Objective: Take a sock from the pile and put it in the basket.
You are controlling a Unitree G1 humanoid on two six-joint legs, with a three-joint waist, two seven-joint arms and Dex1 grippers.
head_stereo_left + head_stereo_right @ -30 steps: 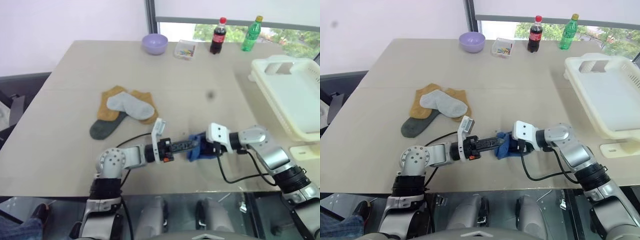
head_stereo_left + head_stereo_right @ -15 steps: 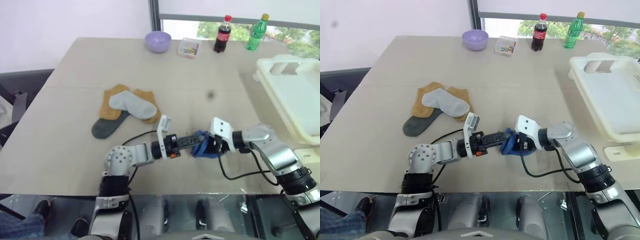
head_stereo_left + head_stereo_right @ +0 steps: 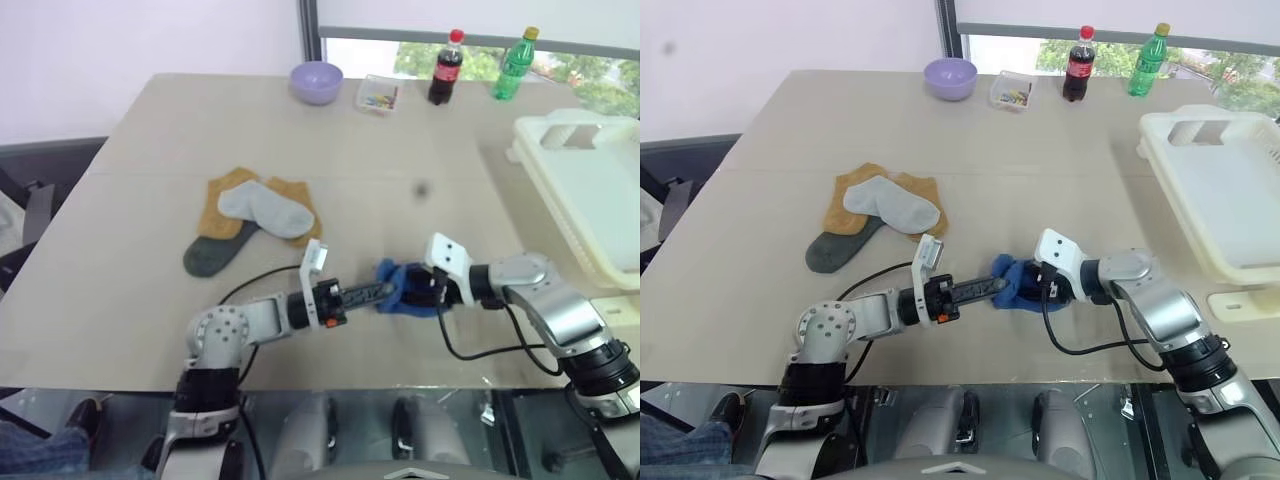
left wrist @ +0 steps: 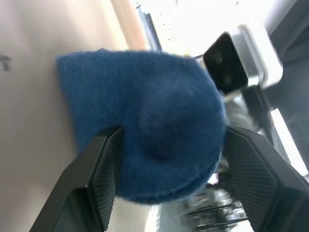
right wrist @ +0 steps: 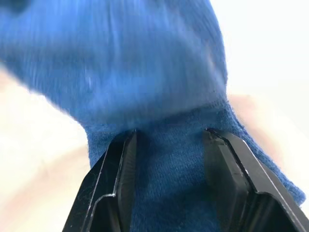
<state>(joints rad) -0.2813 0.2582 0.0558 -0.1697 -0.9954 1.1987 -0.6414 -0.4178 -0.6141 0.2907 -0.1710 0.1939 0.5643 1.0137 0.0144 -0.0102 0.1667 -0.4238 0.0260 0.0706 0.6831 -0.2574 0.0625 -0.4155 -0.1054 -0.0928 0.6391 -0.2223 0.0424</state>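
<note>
A blue sock [image 3: 402, 292] lies on the table's front middle, between my two grippers. My right gripper [image 3: 418, 294] points left and is part open over it; the right wrist view shows the blue cloth [image 5: 169, 96] under the parted fingers [image 5: 116, 183]. My left gripper [image 3: 383, 293] points right, level, and is open, its fingers [image 4: 99, 183] wide on either side of the sock's bulging end [image 4: 154, 125]. The pile [image 3: 250, 215], mustard, light grey and dark grey socks, lies behind the left arm. The white basket [image 3: 553, 208] stands at the right edge.
At the table's far edge stand a lilac bowl [image 3: 317, 82], a small clear box [image 3: 377, 96], a cola bottle [image 3: 444, 68] and a green bottle [image 3: 514, 64]. Black cables loop from both wrists above the table's front edge.
My left arm has drawn back a little to the left, so its fingers sit at the sock's near end. The right gripper stays part open over the blue sock.
</note>
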